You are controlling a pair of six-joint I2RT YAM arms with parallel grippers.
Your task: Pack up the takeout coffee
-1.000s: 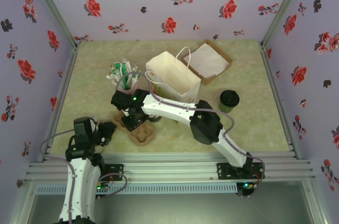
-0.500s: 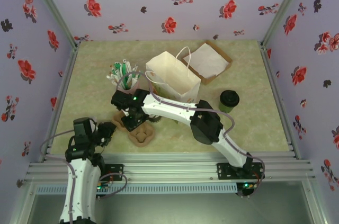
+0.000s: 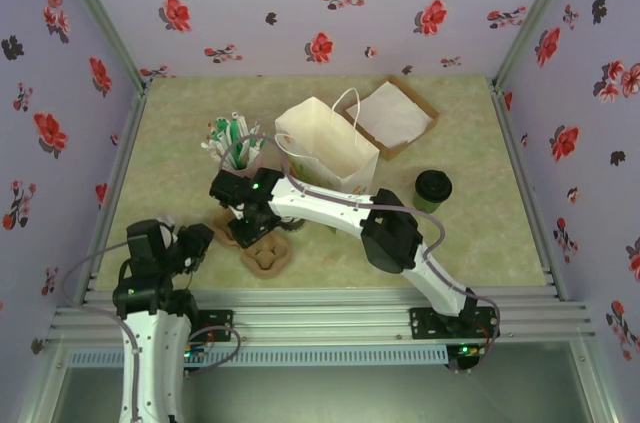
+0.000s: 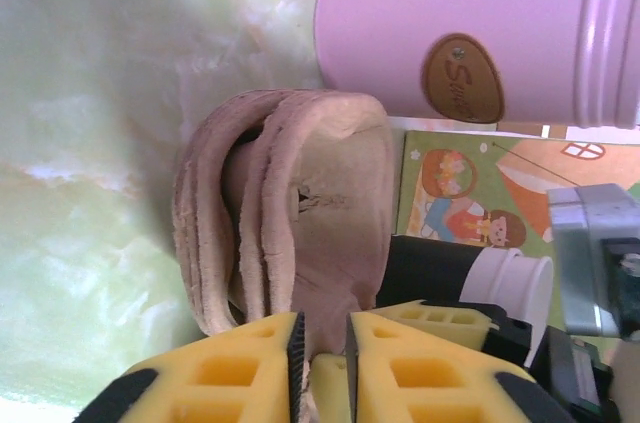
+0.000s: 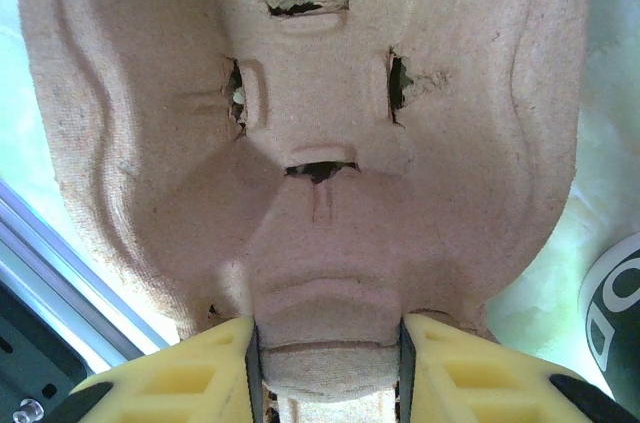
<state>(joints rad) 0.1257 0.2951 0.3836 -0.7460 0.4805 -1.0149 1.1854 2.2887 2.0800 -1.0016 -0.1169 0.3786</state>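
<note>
Pink stirrer cup [image 3: 240, 156] beside white paper bag [image 3: 326, 146].

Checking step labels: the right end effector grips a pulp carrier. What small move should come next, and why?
Likely ease the right end effector up with its carrier, while the left end effector, empty, stays clear of the nested carriers; the right grip looks set.

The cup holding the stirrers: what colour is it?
Pink cup, with a brown oval badge; best in the left wrist view.
</note>
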